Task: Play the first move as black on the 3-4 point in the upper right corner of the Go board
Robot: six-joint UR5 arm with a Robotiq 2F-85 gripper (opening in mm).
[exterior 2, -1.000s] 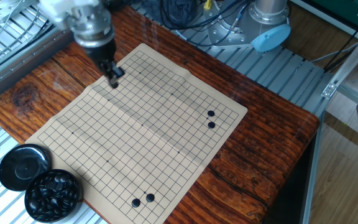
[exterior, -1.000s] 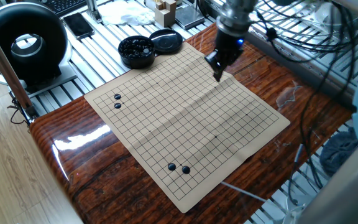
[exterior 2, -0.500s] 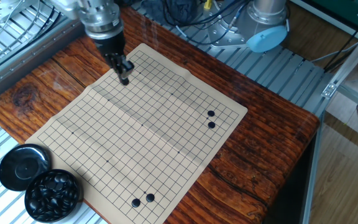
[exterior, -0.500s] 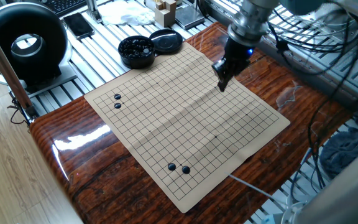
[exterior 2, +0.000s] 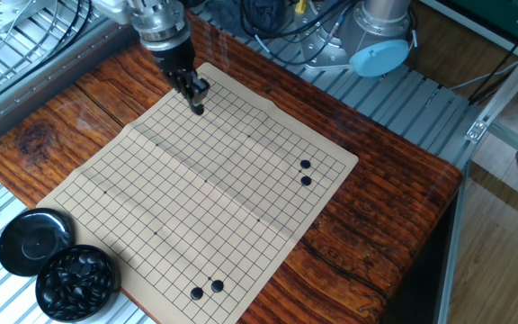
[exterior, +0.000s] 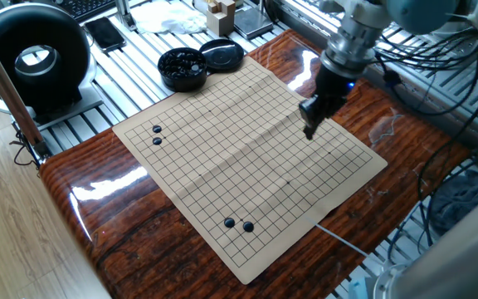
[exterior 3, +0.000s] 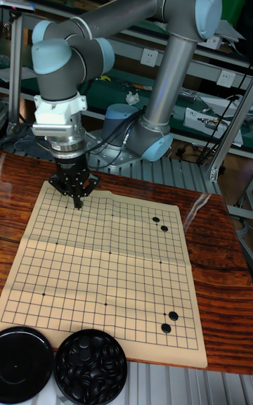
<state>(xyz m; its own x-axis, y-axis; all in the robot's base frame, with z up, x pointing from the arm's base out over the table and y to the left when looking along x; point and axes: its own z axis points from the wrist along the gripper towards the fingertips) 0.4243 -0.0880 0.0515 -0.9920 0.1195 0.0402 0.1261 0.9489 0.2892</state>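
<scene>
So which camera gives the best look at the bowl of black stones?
The tall fixed view: the bowl of black stones sits large in the foreground, individual stones visible. The other fixed view shows it in the bottom corner, just inside the frame. One fixed view shows it small and far.

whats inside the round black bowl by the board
The bowl is heaped with glossy black stones. Its bottom is covered by them. Its lid lies beside it.

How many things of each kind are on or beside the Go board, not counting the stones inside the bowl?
Black stones lying on the board: 4
Go board: 1
Bowl filled with stones: 1
Bowl lid: 1
Total: 7
</scene>
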